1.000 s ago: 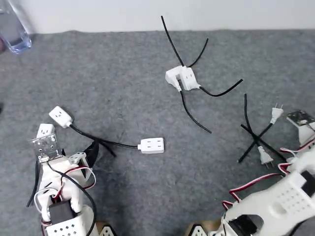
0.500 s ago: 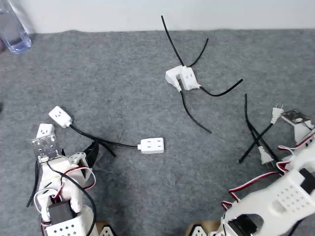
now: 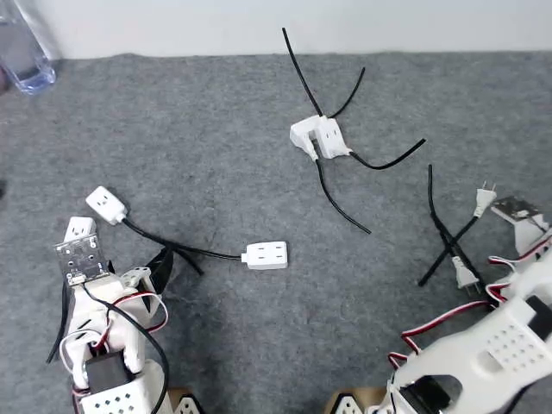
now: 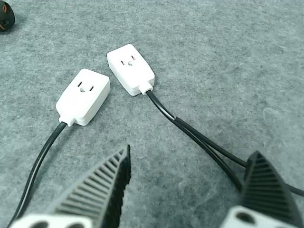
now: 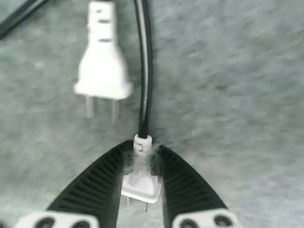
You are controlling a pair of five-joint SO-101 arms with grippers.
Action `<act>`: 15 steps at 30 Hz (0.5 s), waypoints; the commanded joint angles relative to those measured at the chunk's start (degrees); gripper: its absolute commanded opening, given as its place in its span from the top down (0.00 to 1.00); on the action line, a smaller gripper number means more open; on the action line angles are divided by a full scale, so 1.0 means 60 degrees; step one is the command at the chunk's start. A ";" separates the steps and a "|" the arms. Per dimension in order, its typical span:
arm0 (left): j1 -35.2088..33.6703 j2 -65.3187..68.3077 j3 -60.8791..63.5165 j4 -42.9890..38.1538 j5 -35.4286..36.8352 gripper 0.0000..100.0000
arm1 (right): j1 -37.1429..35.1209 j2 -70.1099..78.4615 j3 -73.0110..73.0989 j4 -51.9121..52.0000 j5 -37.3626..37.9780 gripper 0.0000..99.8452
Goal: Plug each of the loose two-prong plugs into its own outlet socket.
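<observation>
My right gripper (image 5: 141, 151) is shut on a white two-prong plug (image 5: 140, 183), with its black cable running out between the fingers. In the high view this plug (image 3: 485, 200) is hidden under the right arm; a loose one lies at the right edge of the carpet beside the right gripper (image 3: 516, 210). A second loose plug (image 5: 103, 71) lies close by, nearer the arm's base (image 3: 466, 276). My left gripper (image 4: 190, 154) stands open just above the carpet. Two white sockets (image 4: 83, 95) (image 4: 130, 69) lie ahead of it, untouched. A third socket (image 3: 265, 254) lies mid-table.
A white socket block (image 3: 319, 136) with a plug seated in it lies at the back centre, black cables fanning out from it. Black cables cross on the carpet at the right (image 3: 444, 241). A clear bottle (image 3: 21, 52) stands at the back left corner.
The right gripper has edged left toward the plug near the right edge, and the crossed cables beside it have shifted a little. The left arm has not moved.
</observation>
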 commanded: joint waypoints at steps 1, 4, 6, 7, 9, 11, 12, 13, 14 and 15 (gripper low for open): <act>0.0015 -0.0044 -0.0037 -0.0278 -0.0044 0.64 | -0.0198 -0.0916 -0.0718 0.1297 0.0073 0.99; 0.0015 -0.0044 -0.0037 -0.0278 -0.0044 0.64 | -0.0418 -0.1810 -0.1084 0.2161 -0.0293 0.99; 0.0015 -0.0044 -0.0037 -0.0278 -0.0044 0.64 | -0.0535 -0.2440 -0.1348 0.2469 -0.0747 0.99; 0.0015 -0.0044 -0.0037 -0.0278 -0.0044 0.64 | -0.0623 -0.2762 -0.1451 0.2601 -0.0908 0.99; 0.0015 -0.0044 -0.0037 -0.0278 -0.0044 0.64 | -0.0784 -0.3421 -0.1538 0.2967 -0.1114 0.99; 0.0015 -0.0044 -0.0037 -0.0278 -0.0044 0.64 | -0.1077 -0.3919 -0.1524 0.3568 -0.1377 0.99; 0.0015 -0.0044 -0.0037 -0.0278 -0.0044 0.64 | -0.1253 -0.4139 -0.1465 0.3788 -0.1670 0.99; 0.0015 -0.0044 -0.0037 -0.0278 -0.0044 0.64 | -0.1414 -0.4374 -0.1245 0.3788 -0.2125 0.99; 0.0015 -0.0044 -0.0037 -0.0264 -0.0044 0.64 | -0.1546 -0.4549 -0.1011 0.3773 -0.2593 0.99; 0.0015 -0.0044 -0.0037 -0.0264 -0.0044 0.64 | -0.1707 -0.4711 -0.0777 0.3773 -0.3106 0.99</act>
